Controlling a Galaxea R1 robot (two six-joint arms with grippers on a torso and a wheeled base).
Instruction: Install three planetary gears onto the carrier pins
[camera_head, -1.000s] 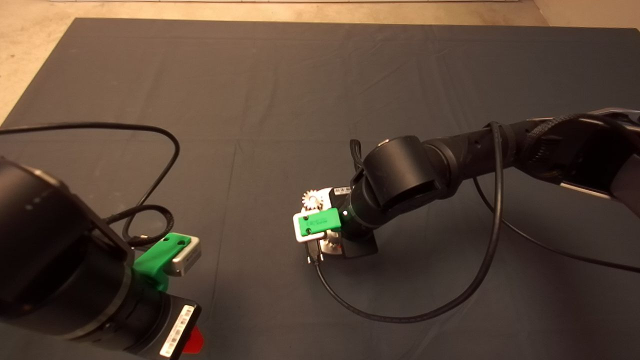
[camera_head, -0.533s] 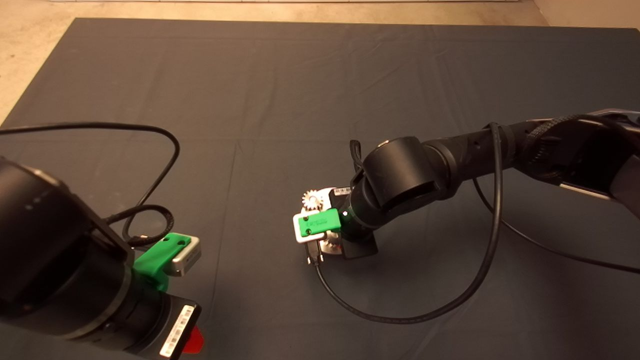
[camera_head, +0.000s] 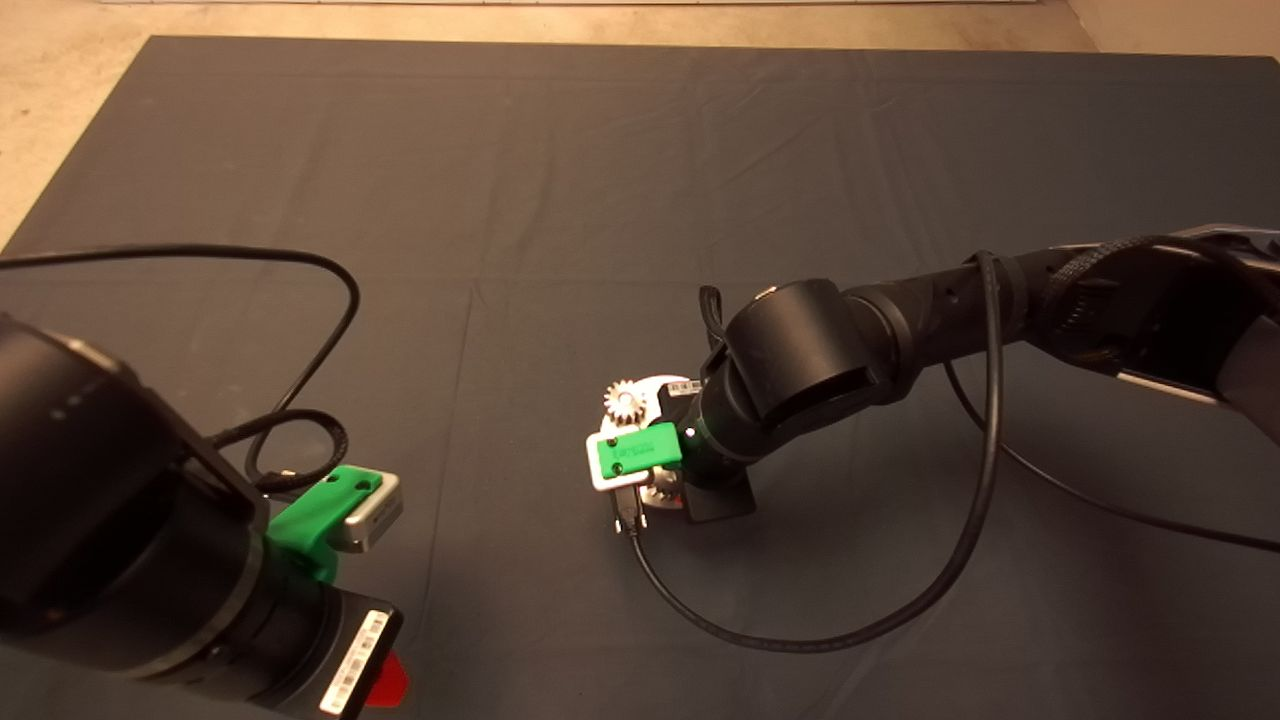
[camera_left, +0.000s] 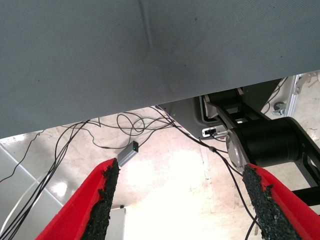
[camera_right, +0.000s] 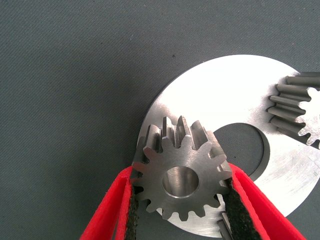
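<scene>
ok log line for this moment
right end effector: shut on gear, over disc | one gear seated | left end effector: open, parked

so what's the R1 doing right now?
The right gripper holds a planetary gear between its fingers, over the edge of the carrier disc in the middle of the mat. A second gear already sits on the disc. One bare pin shows beside the held gear. The left gripper is open and parked at the lower left.

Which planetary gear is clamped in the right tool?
The gear over the carrier disc's edge, gripped between the right tool's red fingers. The other gear sits on the disc's opposite side, untouched.
</scene>
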